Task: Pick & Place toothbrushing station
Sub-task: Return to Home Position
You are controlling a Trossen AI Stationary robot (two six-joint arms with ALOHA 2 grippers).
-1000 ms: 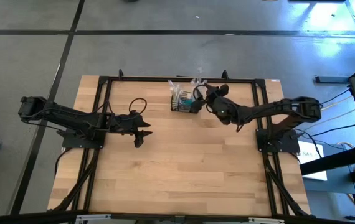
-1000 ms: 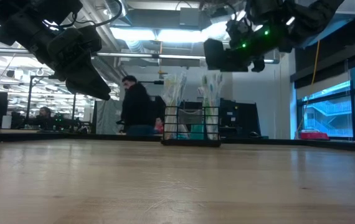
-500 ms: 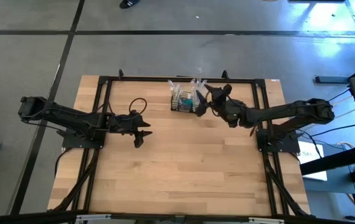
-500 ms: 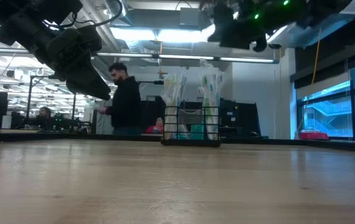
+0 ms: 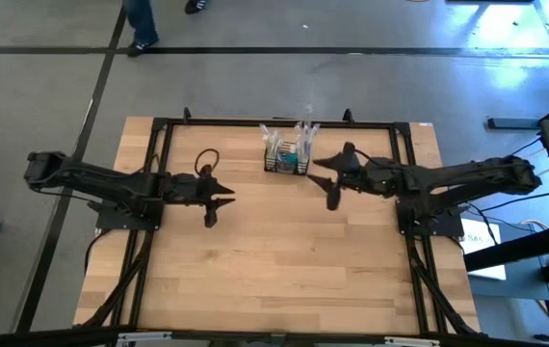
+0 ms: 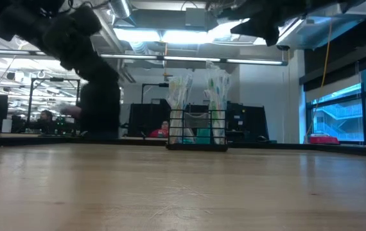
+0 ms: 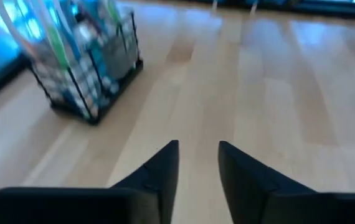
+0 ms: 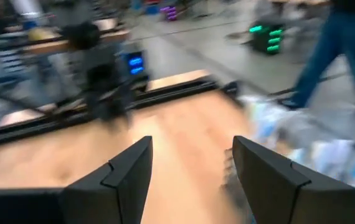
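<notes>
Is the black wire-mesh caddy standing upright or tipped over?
Upright: the black wire-mesh caddy sits flat on the wooden table, with wrapped toothbrushes standing up inside it.

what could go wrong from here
The right gripper hangs open close beside the wire caddy; a stray swing might clip the toothbrushes standing above its rim and tip it. The caddy sits near the far edge of the table, so a knock could push it off. The left gripper waits farther away.
</notes>
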